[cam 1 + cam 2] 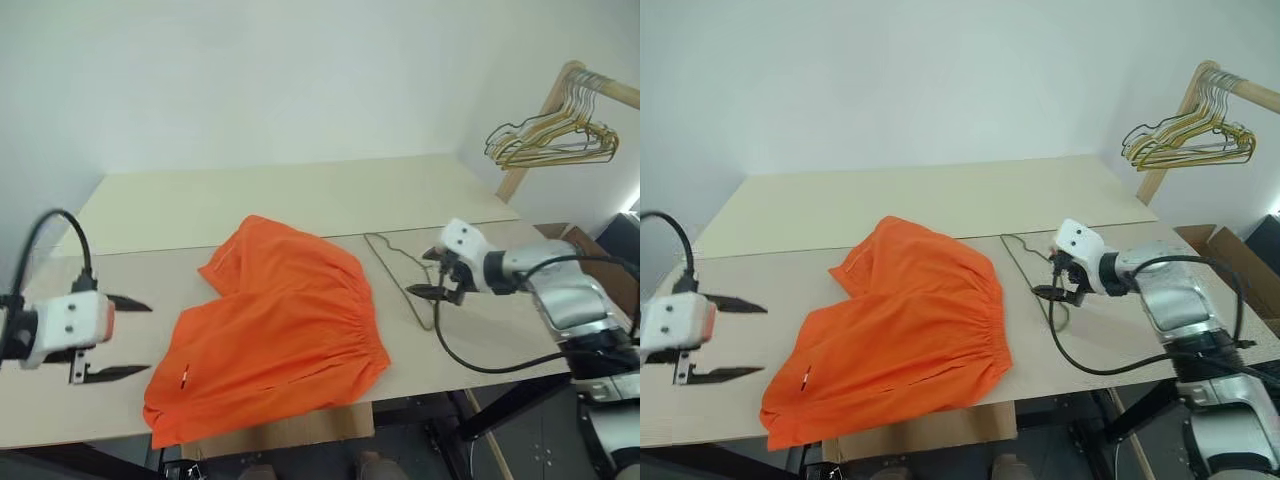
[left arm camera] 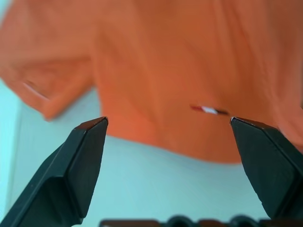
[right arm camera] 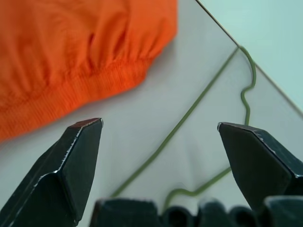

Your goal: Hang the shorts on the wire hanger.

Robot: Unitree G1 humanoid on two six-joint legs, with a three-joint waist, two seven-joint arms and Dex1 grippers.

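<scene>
Looking down over our arms, we see the shorts (image 1: 275, 325) spread flat on the pale table (image 1: 300, 195), filling the centre and lower-left part of the head views. Their gathered waistband runs along the right-hand edge of the fabric, and one leg reaches toward the lower left, close to the table's near edge. A small white and red tag sits on the lower-left leg.

Just right of the shorts lies the wire hanger (image 1: 400, 262), flat on the table and apart from the fabric, its thin olive wire running from centre-right down toward our right gripper (image 1: 432, 273). That gripper sits right of centre, over the lower part of the hanger, with its two black fingers spread wide and nothing between them. In its wrist view the hanger (image 3: 199, 101) passes between the parted fingers, with the waistband of the shorts (image 3: 71, 56) off to one side.

Our left gripper (image 1: 128, 338) is at the far left edge, beside the shorts but clear of them, jaws wide apart and empty.

At the upper right a cluster of gold and dark hangers (image 1: 555, 135) hangs from a wooden rail (image 1: 600, 85).
</scene>
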